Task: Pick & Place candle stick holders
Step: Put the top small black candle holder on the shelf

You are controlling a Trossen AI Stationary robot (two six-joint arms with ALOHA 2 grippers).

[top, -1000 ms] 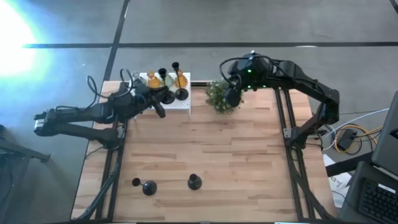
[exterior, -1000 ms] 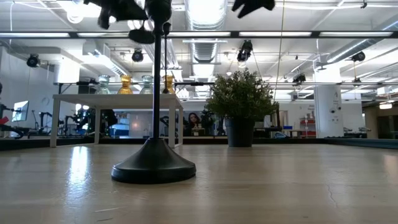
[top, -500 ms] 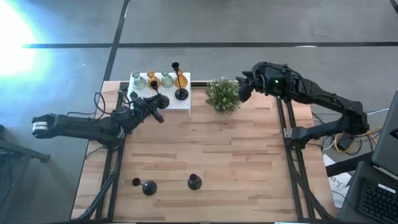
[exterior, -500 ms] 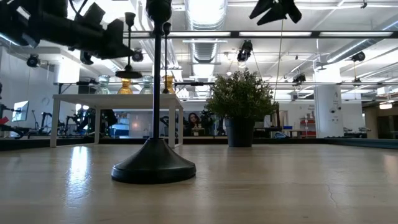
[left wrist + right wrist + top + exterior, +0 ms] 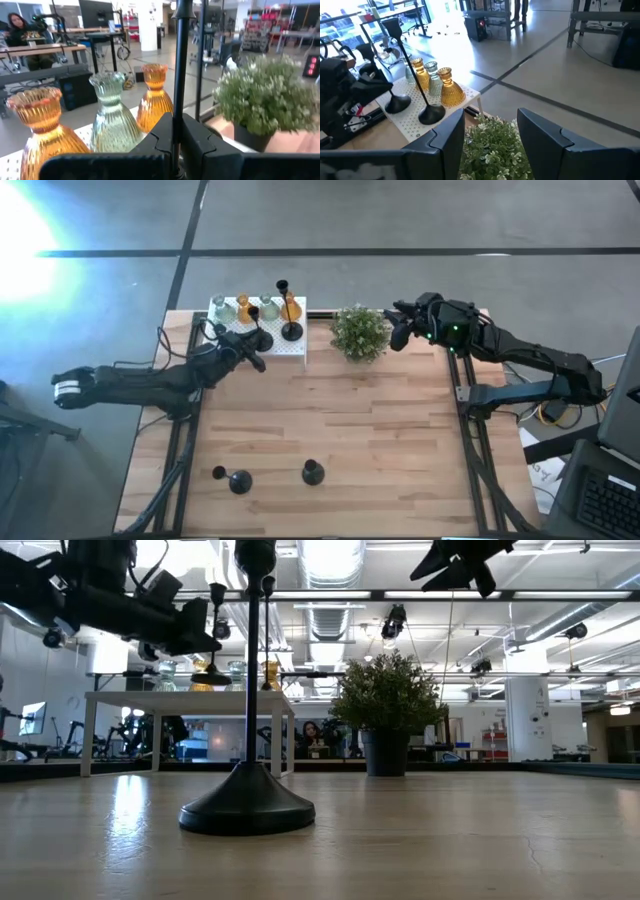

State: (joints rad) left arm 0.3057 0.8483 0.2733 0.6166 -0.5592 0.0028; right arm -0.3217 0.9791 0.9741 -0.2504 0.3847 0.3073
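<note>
Candle stick holders stand in two groups on the pale wooden slatted table [image 5: 380, 440]: most are gathered on the white perforated rectangular box [image 5: 290, 348] at the far left of the table, and two black ones sit near the front edge. Just right of the box stands the bushy green potted plant [image 5: 359, 332]. On the box are two squat ribbed amber glass holders [image 5: 155, 97], a ribbed clear glass holder [image 5: 111, 120] between them in the left wrist view, and a tall black holder with round base and thin stem [image 5: 290, 328] standing upright at the box's right end. The left gripper [image 5: 250, 350] reaches over the front of the box with its two dark fingers [image 5: 200, 145] pressed together around the thin stem of another black candle stick holder [image 5: 178, 75], which stands upright between them; whether its base is on the box cannot be told. The right gripper [image 5: 398, 332] hangs in the air just right of the plant, its fingers [image 5: 542, 135] partly open with nothing between them and touching nothing. Near the front edge, a black holder with a wide round base [image 5: 240, 481] stands on the table, and a black cone-shaped holder [image 5: 313, 472] stands apart to its right.
</note>
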